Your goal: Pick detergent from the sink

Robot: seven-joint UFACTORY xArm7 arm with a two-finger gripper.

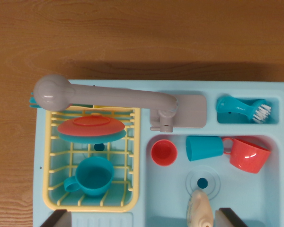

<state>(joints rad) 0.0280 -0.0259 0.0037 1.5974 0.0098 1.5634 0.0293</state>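
Observation:
The detergent [199, 210] is a cream-coloured bottle lying in the light blue sink basin [274, 189], just below the drain [202, 182]; the bottom edge of the wrist view cuts it off. My gripper [143, 216] hangs above the toy sink and is open. Only its two dark fingertips show at the bottom edge: one at the wrist view's left [54, 218] over the drying rack's corner, the other [232, 217] just right of the bottle. Nothing is between the fingers, and the bottle lies close to the right one.
In the basin lie a small red cup [164, 152], a blue cup on its side [204, 148] and a red mug [248, 154]. A grey faucet [109, 97] spans the top. The yellow rack [135, 156] holds plates [91, 127] and a blue cup [93, 176]. A brush [246, 109] fills a side compartment.

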